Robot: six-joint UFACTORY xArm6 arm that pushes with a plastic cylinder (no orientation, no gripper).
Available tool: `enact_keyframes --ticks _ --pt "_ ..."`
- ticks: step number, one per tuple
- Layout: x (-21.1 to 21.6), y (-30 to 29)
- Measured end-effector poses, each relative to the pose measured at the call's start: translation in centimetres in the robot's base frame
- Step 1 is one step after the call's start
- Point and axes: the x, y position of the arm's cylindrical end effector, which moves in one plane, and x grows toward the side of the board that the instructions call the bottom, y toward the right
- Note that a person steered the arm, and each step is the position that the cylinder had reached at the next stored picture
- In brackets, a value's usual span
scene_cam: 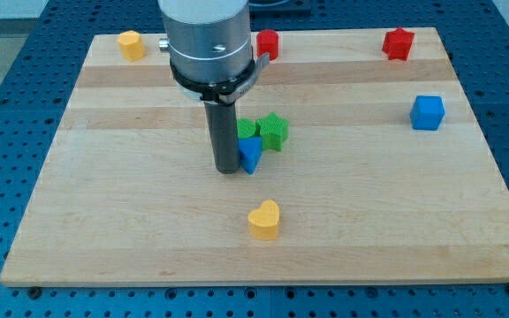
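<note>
My tip (228, 168) rests on the wooden board (104, 177) near its middle. It touches or nearly touches the left side of a small blue triangular block (250, 154). Just behind that block sit a green star-shaped block (274, 131) and another green block (246, 129), partly hidden by the rod. A yellow heart-shaped block (264, 220) lies below the tip, toward the view's bottom.
A yellow block (131, 44) sits at the top left. A red block (268, 42) lies at the top middle, partly behind the arm. A red star-shaped block (398, 42) is at the top right, a blue cube (428, 112) at the right.
</note>
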Motion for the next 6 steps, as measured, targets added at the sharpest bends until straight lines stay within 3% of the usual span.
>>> enact_keyframes --ticks 5,6 --pt "-0.1 1.3" --pt "0.2 -3.1"
